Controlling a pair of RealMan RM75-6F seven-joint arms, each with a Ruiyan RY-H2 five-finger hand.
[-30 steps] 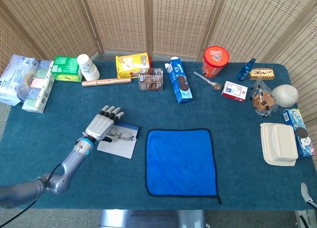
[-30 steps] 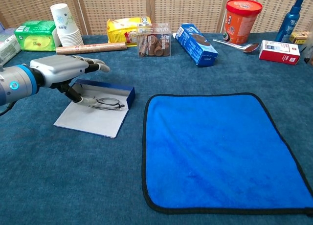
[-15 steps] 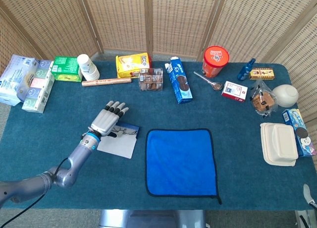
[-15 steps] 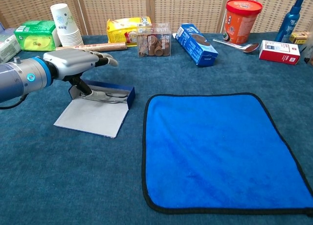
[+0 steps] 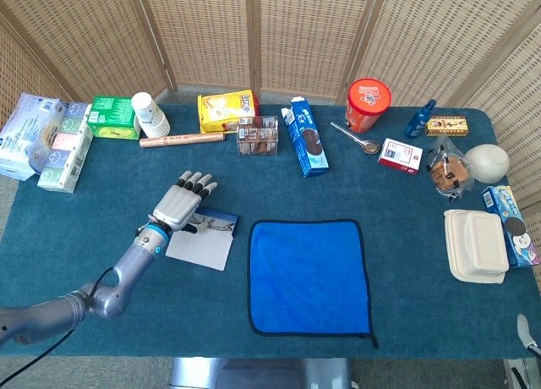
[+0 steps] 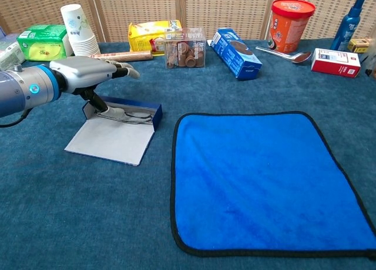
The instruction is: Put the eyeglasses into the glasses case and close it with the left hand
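Observation:
The glasses case (image 6: 111, 142) lies open left of the blue cloth: a grey lid flat on the table and a blue tray behind it. The thin-framed eyeglasses (image 6: 130, 114) lie inside the tray, also seen in the head view as eyeglasses (image 5: 218, 224) in the case (image 5: 201, 247). My left hand (image 6: 88, 73) hovers over the tray's left end, fingers stretched out flat and apart. Its thumb points down to the glasses' left end. From the head view the left hand (image 5: 179, 205) covers that end. A grey sliver (image 5: 524, 342) at the bottom right corner may be my right hand.
A blue cloth (image 6: 264, 182) lies spread at the table's middle. Along the back stand paper cups (image 6: 77, 29), a yellow bag (image 6: 150, 35), a clear snack box (image 6: 185, 47), a blue carton (image 6: 238, 53), a red tub (image 6: 289, 23). White containers (image 5: 478, 243) sit far right.
The eyeglasses went from the lid's edge into the blue tray. My left hand moved back a little over the tray's left end.

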